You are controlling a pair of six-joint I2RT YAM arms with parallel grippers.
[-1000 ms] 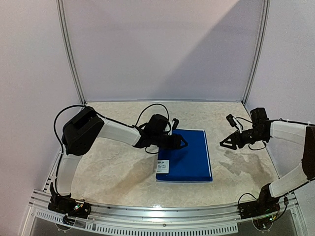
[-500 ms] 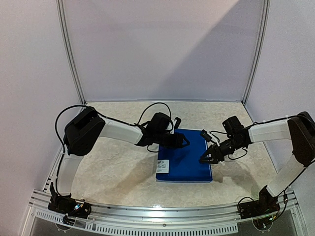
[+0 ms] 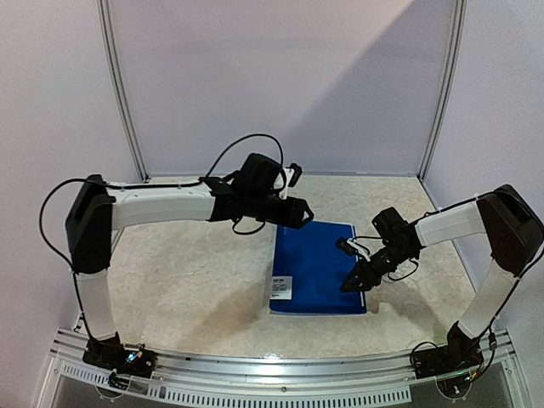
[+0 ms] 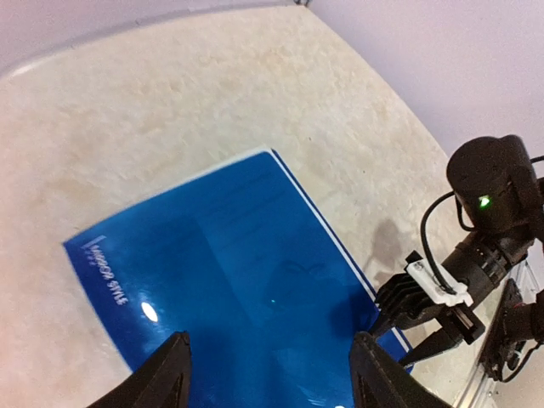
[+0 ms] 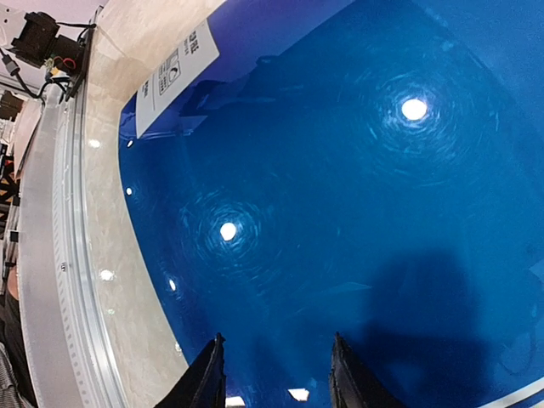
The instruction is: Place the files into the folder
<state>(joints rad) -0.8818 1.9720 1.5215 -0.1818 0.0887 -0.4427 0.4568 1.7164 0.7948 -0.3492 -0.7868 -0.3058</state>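
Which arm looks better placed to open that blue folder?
The right, probably: the right pincer sits low at the right edge of the blue folder, jaws apart, while the left pincer hangs higher, over its far edge.

One folder (image 3: pixel 319 259), one label (image 3: pixel 281 288), two hands (image 3: pixel 302 212) (image 3: pixel 350 284).

My left gripper (image 3: pixel 297 212): pulled back off the folder (image 3: pixel 310 255), now hanging past its far-left corner.
My right gripper (image 3: pixel 350 285): swung in from the right, now over the cover's near-right part.

Blue folder (image 3: pixel 321 263) closed, flat; wht label (image 3: pixel 281 287) near-left corner.
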